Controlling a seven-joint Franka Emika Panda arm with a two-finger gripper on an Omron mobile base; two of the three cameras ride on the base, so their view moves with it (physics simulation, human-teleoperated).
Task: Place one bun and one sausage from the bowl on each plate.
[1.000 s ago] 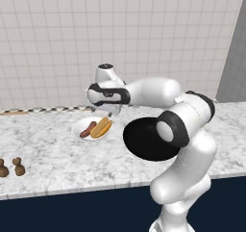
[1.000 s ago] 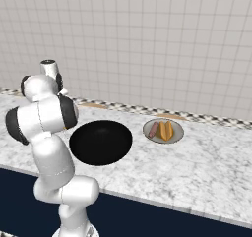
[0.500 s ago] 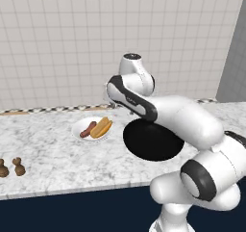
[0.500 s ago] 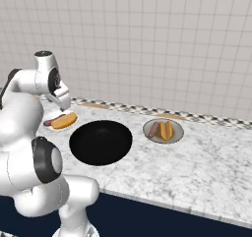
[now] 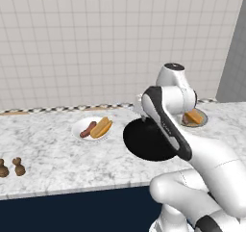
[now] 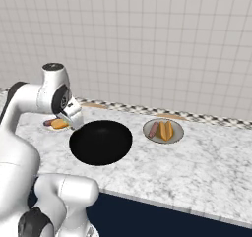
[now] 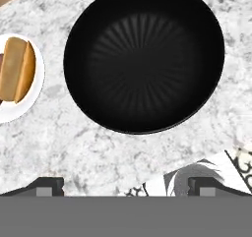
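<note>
Bowl: black bowl (image 7: 143,56) lay empty at the upper centre of the hand view, mid-table (image 5: 53,154) between the two plates.
White plate: white plate (image 5: 77,129), left of centre in the left base view, carried a bun (image 5: 101,127) and a sausage (image 5: 88,129).
Tan plate: tan plate (image 6: 176,133), right of centre in the right base view, also held a bun (image 6: 168,130) and a sausage (image 6: 154,129).
Claw: claw (image 7: 126,187) was released, jaws wide, grasping nothing, above the bowl's near rim.
Progress: both plates looked served; the task seemed finished.
Risk: a low sweep of the arm across the table could nudge the bowl or knock food off a plate.
</note>
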